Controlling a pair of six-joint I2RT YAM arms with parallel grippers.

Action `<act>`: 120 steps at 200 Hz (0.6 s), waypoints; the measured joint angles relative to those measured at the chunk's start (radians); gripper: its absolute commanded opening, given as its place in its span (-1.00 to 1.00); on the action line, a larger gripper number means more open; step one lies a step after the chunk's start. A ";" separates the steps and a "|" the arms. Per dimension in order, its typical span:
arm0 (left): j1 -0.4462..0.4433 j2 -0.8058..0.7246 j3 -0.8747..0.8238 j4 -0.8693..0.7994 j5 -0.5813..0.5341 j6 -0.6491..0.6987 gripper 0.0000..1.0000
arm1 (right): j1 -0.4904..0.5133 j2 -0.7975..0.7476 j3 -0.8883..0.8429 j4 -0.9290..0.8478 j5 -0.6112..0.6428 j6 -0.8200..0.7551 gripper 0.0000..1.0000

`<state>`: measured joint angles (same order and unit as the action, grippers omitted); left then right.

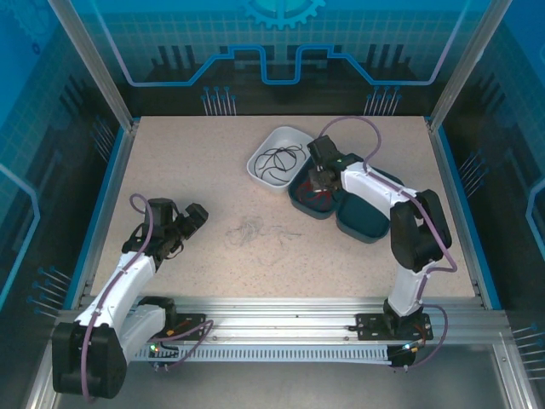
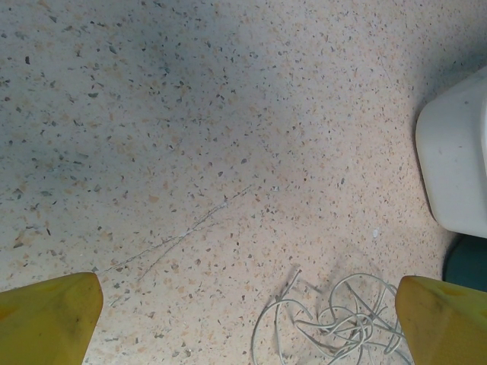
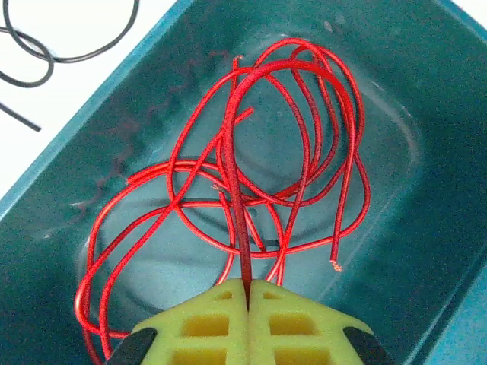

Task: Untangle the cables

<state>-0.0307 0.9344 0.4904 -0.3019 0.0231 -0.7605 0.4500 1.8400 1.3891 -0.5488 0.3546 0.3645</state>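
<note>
A red cable [image 3: 237,214] lies looped in a teal bin [image 3: 426,76]. My right gripper [image 3: 249,283] is shut on one strand of it, which rises from the loops into the closed yellow fingertips. From above, that gripper [image 1: 318,181] hangs over the red cable [image 1: 317,198] in the bin [image 1: 298,198]. A black cable [image 1: 277,160] lies coiled in the white tray [image 1: 285,132]. A thin white cable [image 1: 251,230] lies tangled on the table. My left gripper [image 1: 197,215] is to its left, open and holding nothing. In the left wrist view the white cable [image 2: 346,323] lies near the right finger [image 2: 441,315] of the left gripper [image 2: 247,281].
A second teal bin [image 1: 366,220] sits right of the first. The white tray's corner [image 2: 456,160] and a teal edge [image 2: 468,262] are at the right in the left wrist view. The black cable [image 3: 76,58] and the tray [image 3: 76,114] border the bin.
</note>
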 measured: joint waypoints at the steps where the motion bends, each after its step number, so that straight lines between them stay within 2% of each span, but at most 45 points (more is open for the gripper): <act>1: 0.000 0.000 0.000 0.000 0.000 0.000 0.98 | 0.000 0.001 0.000 0.000 0.000 0.003 -0.66; 44: 0.000 0.000 -0.003 0.000 0.000 0.000 0.98 | -0.003 0.011 0.014 -0.010 -0.001 0.006 -0.45; 88: 0.000 0.001 -0.003 0.000 0.000 0.000 0.98 | -0.006 -0.002 0.013 -0.012 -0.024 0.006 -0.42; 120: 0.001 0.007 -0.004 0.010 0.019 0.000 0.98 | 0.000 -0.074 -0.001 -0.010 -0.053 0.018 -0.38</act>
<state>-0.0299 0.9413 0.4866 -0.2920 0.0422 -0.7601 0.4496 1.7657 1.3880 -0.5587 0.3016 0.3828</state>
